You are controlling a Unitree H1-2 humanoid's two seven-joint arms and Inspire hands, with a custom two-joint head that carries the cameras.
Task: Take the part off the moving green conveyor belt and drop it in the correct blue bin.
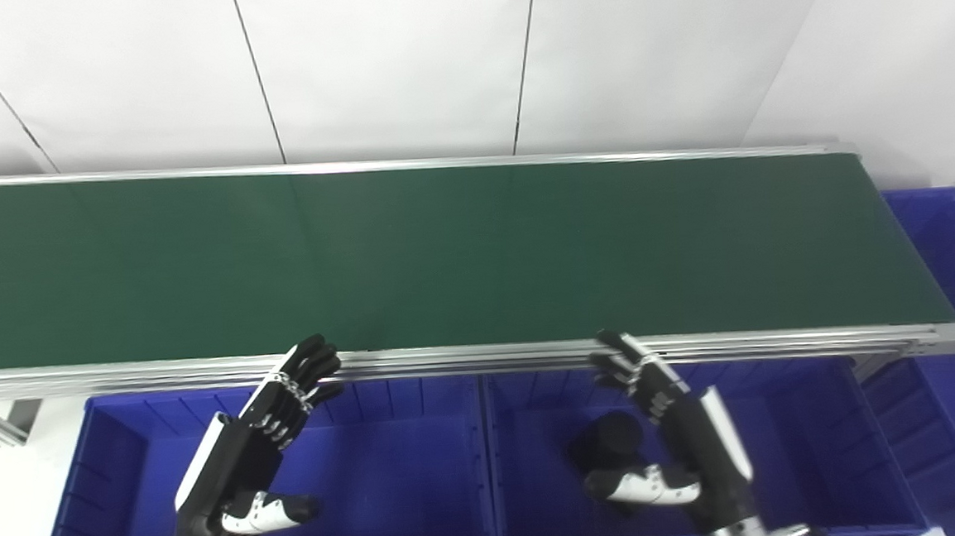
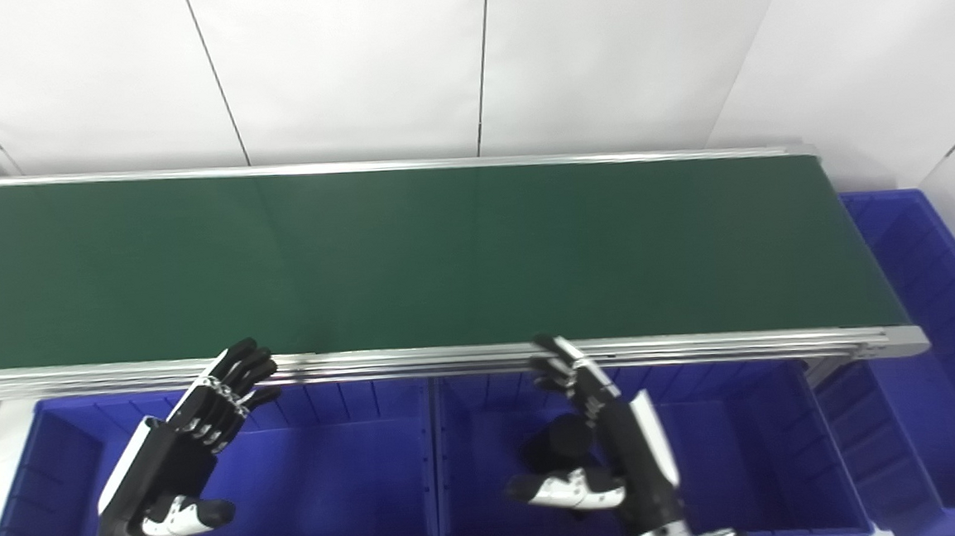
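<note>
My left hand (image 1: 244,448) hovers over the left blue bin (image 1: 390,472), fingers spread, holding nothing. My right hand (image 1: 678,430) is likewise open over the middle blue bin (image 1: 795,439), where a black cylindrical part (image 1: 612,440) already lies. Its axis I can't make out. The green conveyor belt (image 1: 443,253) is bare, so I judge this drop done.

belt (image 1: 476,251): matt green | rail (image 1: 483,355): brushed metal | bins (image 1: 407,479): smooth blue plastic
</note>
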